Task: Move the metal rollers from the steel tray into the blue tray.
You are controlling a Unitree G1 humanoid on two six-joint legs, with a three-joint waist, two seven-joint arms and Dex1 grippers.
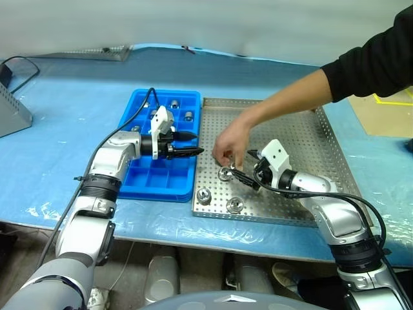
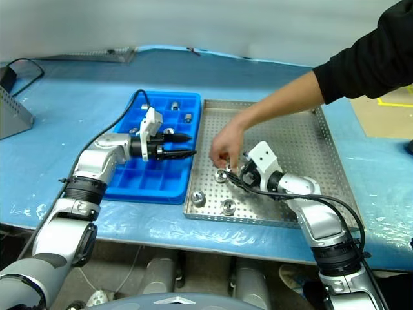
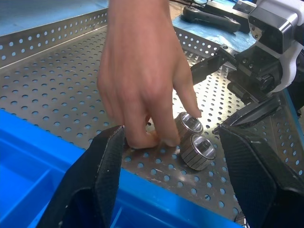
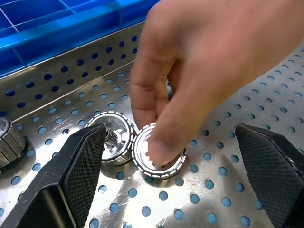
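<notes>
The steel tray (image 1: 298,129) lies right of the blue tray (image 1: 150,181) on the blue-covered table. Two metal rollers (image 4: 114,137) (image 4: 156,154) stand side by side on the perforated floor, and a person's hand (image 1: 229,143) presses its fingertips on them. My right gripper (image 4: 170,130) is open, its fingers on either side of that pair and the hand. My left gripper (image 1: 197,144) hovers open and empty over the blue tray's right edge, pointing at the hand. Two more rollers (image 1: 204,196) (image 1: 234,205) sit near the steel tray's front rim. A few rollers (image 1: 188,116) rest in the blue tray's far compartments.
The person's black-sleeved arm (image 1: 361,64) reaches in from the upper right across the steel tray. A grey metal box (image 1: 10,113) with a black cable stands at the far left. Another perforated tray (image 1: 97,53) lies at the table's back edge.
</notes>
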